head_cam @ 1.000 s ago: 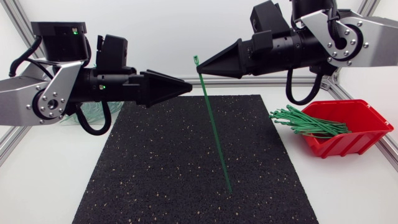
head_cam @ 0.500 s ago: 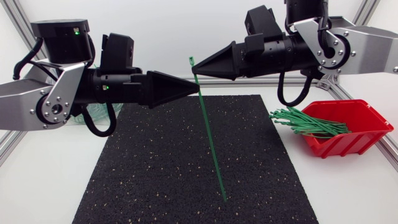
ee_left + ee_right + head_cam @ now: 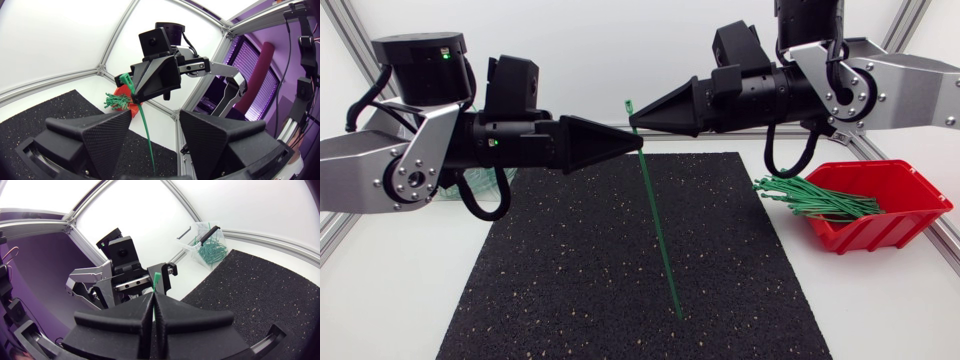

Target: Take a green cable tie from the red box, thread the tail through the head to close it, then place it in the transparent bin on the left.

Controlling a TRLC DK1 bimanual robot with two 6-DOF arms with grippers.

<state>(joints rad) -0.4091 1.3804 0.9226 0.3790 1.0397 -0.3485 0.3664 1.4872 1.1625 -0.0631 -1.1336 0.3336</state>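
A long green cable tie hangs nearly upright over the black mat, its head uppermost. My right gripper is shut on the strap just under the head; the right wrist view shows the head poking out above its fingertips. From the left, my left gripper meets the strap slightly lower. In the left wrist view its fingers stand apart, with the strap between them and touching neither. The red box of green ties sits at the right. The transparent bin holds several ties.
The transparent bin stands at the mat's far left corner, mostly hidden behind my left arm. Loose ties stick out of the red box towards the mat's right edge. White table surrounds the mat, with an aluminium frame along the back.
My right gripper carried the tie a little left and lower. My left gripper moved right until its tip reached the strap below the head.
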